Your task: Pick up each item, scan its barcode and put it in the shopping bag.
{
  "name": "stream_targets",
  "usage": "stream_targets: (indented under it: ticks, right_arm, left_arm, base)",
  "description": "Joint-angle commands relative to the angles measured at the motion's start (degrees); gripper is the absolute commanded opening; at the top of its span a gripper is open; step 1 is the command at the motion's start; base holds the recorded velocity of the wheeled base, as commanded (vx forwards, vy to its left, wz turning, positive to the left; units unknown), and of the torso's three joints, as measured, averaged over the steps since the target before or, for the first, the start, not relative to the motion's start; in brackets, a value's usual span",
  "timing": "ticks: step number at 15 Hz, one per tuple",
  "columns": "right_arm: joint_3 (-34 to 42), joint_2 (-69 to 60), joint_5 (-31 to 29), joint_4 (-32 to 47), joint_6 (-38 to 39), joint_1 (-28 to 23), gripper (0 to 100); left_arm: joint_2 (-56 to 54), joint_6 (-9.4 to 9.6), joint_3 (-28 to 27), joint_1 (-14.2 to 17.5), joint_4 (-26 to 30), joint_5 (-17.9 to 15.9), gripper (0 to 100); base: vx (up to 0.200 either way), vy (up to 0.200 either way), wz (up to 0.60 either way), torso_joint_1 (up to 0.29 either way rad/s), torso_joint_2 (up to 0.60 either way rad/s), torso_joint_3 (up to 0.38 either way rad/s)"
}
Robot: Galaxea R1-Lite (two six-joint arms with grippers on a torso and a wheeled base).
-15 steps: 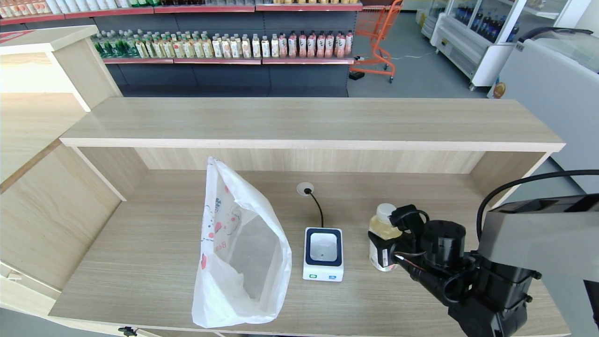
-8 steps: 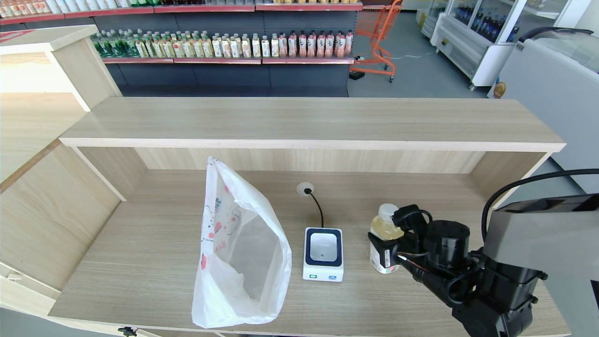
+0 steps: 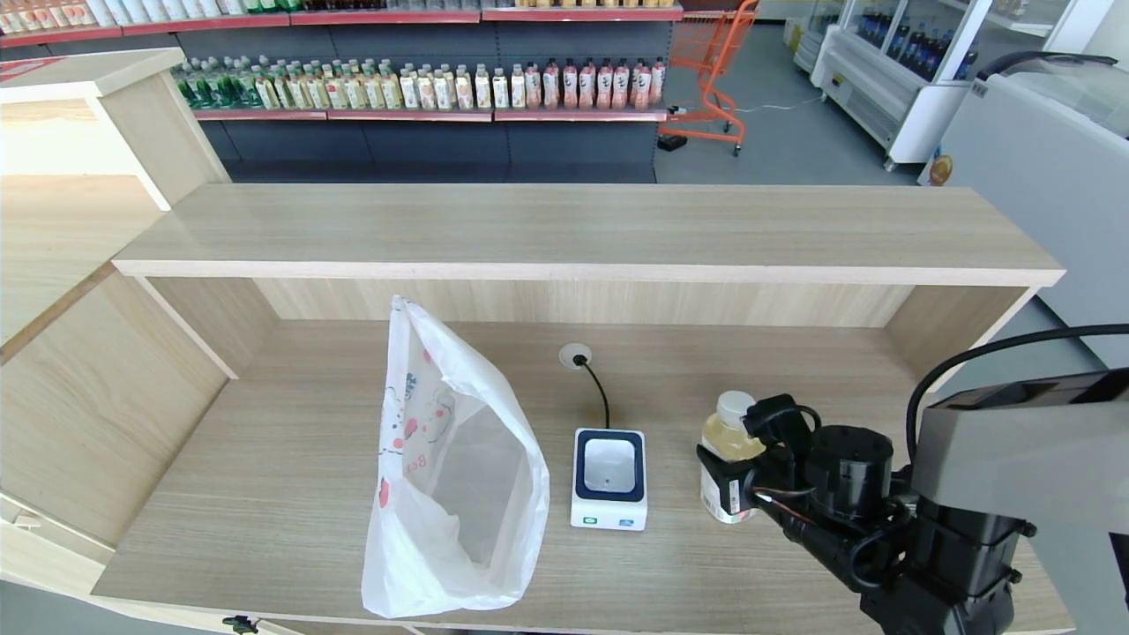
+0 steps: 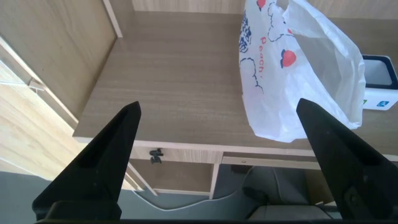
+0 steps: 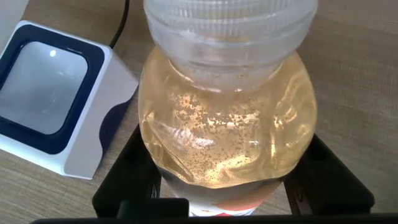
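A bottle [image 3: 726,438] of pale yellow drink with a white cap stands upright at the right of the lower counter. My right gripper [image 3: 739,451] is shut on its labelled body, one finger on each side. In the right wrist view the bottle [image 5: 227,137] sits between the dark fingers [image 5: 134,180]. The white barcode scanner [image 3: 609,477] lies just left of the bottle, window up. A white plastic shopping bag [image 3: 450,476] with red print stands left of the scanner, mouth upward. My left gripper [image 4: 224,162] is open, off the counter's near edge, by the bag [image 4: 292,74].
A raised wooden counter top [image 3: 582,229] runs along the back, with side walls enclosing the lower desk [image 3: 265,476]. The scanner's black cable runs to a grommet hole [image 3: 575,355]. Bare desk lies left of the bag. Shelves of bottles stand in the aisle behind.
My right gripper and the bottle in it have shifted slightly right and toward the counter's near edge. The bag and scanner have not moved.
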Motion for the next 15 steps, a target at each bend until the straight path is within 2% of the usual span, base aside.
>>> stream_targets:
  ticks: [1,2,3,6,7,10,11,15]
  right_arm:
    - [-2.24,-3.34,0.20,0.03,0.77,-0.58,0]
    - [-3.64,-6.77,1.08,0.29,2.53,-0.93,0]
    - [-4.61,-11.25,4.24,4.42,4.37,-2.25,0]
    - [-7.07,-26.90,18.74,23.67,12.90,-6.64,0]
    - [-7.51,-31.82,24.19,29.73,16.94,-6.91,0]
    - [-7.07,-41.75,35.09,40.81,21.07,-5.33,0]
    - [-6.11,-42.81,36.94,41.78,21.07,-4.18,0]
    - [-4.61,-42.10,37.11,41.78,20.98,1.62,0]
  left_arm:
    - [-0.02,0.00,0.00,0.01,0.00,0.04,100]
    - [-0.02,0.00,0.00,0.01,0.00,0.04,100]
    - [-0.02,0.00,0.00,0.01,0.00,0.04,100]
    - [-0.02,0.00,0.00,0.01,0.00,0.04,100]
    - [-0.02,0.00,0.00,0.01,0.00,0.04,100]
    - [-0.02,0.00,0.00,0.01,0.00,0.04,100]
    - [-0.02,0.00,0.00,0.01,0.00,0.04,100]
    - [-0.02,0.00,0.00,0.01,0.00,0.04,100]
  base:
    - [0.000,0.000,0.00,0.000,0.00,0.000]
    - [0.000,0.000,0.00,0.000,0.00,0.000]
    - [0.000,0.000,0.00,0.000,0.00,0.000]
    - [0.000,0.000,0.00,0.000,0.00,0.000]
    - [0.000,0.000,0.00,0.000,0.00,0.000]
    - [0.000,0.000,0.00,0.000,0.00,0.000]
    - [0.000,0.000,0.00,0.000,0.00,0.000]
    - [0.000,0.000,0.00,0.000,0.00,0.000]
